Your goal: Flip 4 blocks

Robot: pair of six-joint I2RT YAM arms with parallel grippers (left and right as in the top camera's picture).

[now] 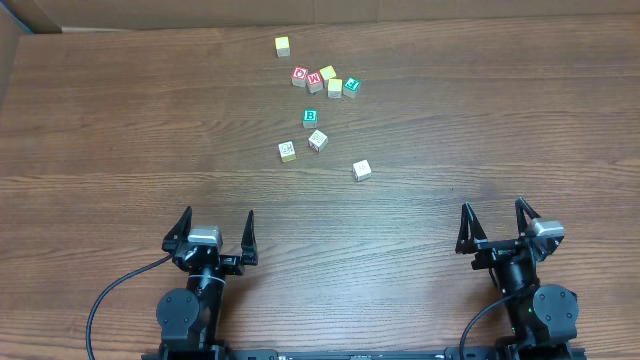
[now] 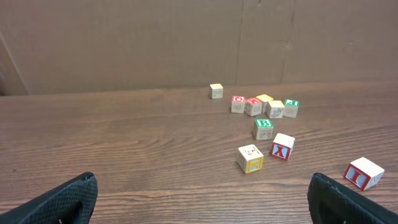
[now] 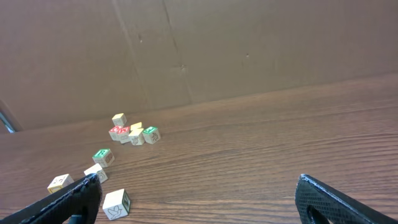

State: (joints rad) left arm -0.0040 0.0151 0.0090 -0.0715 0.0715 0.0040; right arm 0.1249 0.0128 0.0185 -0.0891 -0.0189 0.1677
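left gripper (image 1: 217,218): released, jaws spread wide with nothing between them; lower left of the overhead frame, fingers aimed up-frame.
right gripper (image 1: 493,210): also released and empty; lower right of the frame, fingers aimed up-frame.
blocks: four pale cubes lying loose just above frame centre, all resting on the table (image 1: 120,120) and none touching another.
nearest to left: the cream block (image 1: 287,151), up and slightly right of the left gripper; the red-marked block (image 1: 318,140) is just beyond it and the green "B" block (image 1: 311,118) is farther up.
nearest to right: the outlying block (image 1: 362,170), up and well to the left of the right gripper; it lies roughly between the arms.
arm choice: judged, the left arm suits three of the four, and the outlier suits either.
long axis: none, since they are cubes; all but the "B" block sit skewed to the wood grain, so a wrist turn is likely needed to square the jaws on two faces.
crowding: the red-marked block and "B" block are near each other, a tight spot for wide jaws.
not for flipping: the far cluster (image 1: 322,80) and the lone yellow cube (image 1: 283,45), above the four.
open room: bare wood between both grippers and the blocks.
edges: the cardboard wall (image 2: 124,43) is past the cluster, well apart.
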